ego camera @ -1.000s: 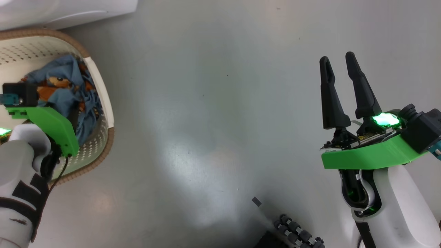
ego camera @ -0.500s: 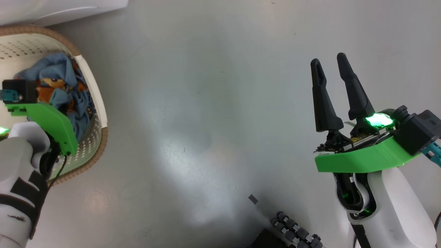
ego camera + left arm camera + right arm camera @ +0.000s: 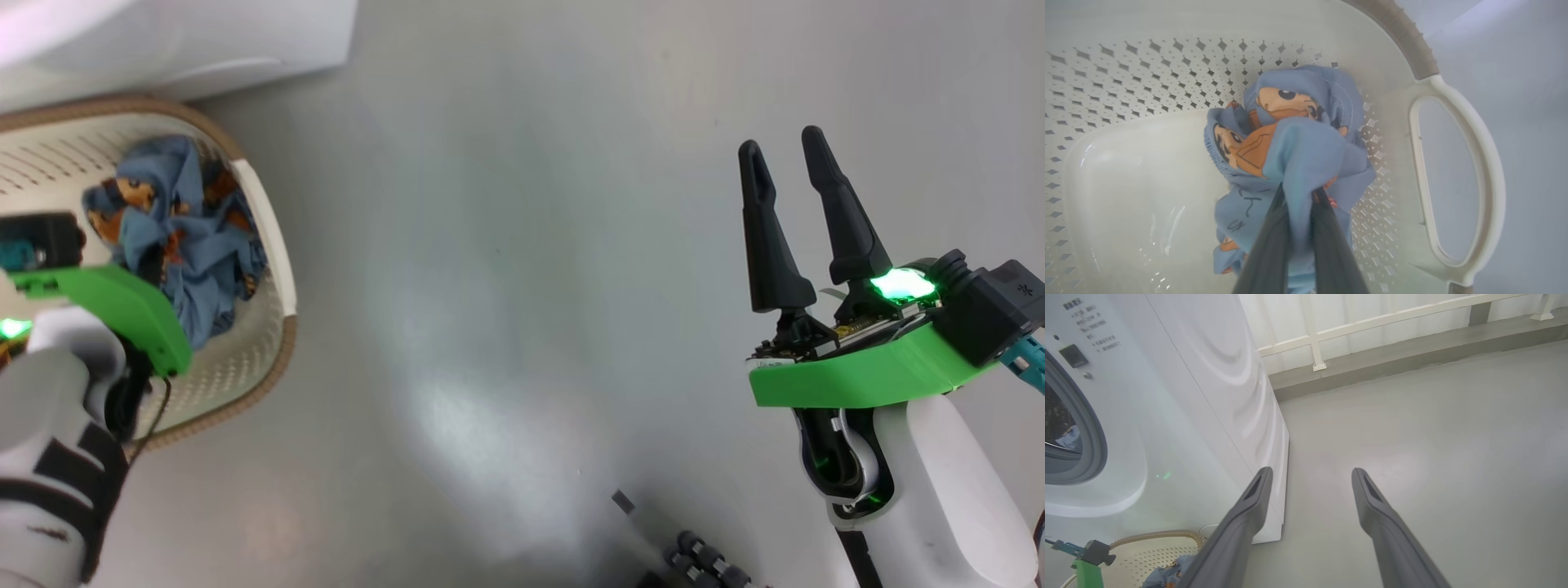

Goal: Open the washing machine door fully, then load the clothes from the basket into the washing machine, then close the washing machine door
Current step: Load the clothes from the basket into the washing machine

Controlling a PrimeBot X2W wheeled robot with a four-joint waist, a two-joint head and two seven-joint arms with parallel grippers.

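Observation:
The cream basket (image 3: 276, 269) with its brown rim sits on the floor at the left, next to the white washing machine (image 3: 171, 37). Light blue clothes (image 3: 184, 237) with orange-brown figures lie bunched inside it. In the left wrist view my left gripper (image 3: 1298, 196) is shut on a fold of the blue clothes (image 3: 1306, 151), above the basket's floor. My right gripper (image 3: 785, 151) hangs open over bare floor at the right, holding nothing. The washing machine (image 3: 1188, 396) shows its grey gasket (image 3: 1096, 437). The door and the cream-white cloth are out of view.
Grey floor (image 3: 506, 269) spreads between basket and right arm. A dark ribbed part of my base (image 3: 706, 563) sits at the bottom edge. In the right wrist view a low kerb and white railing (image 3: 1372, 339) run behind the machine.
The head camera has shifted, moving the basket right and down in the picture. The blue clothes now stand more gathered at my left fingers. The right gripper has stayed open in place.

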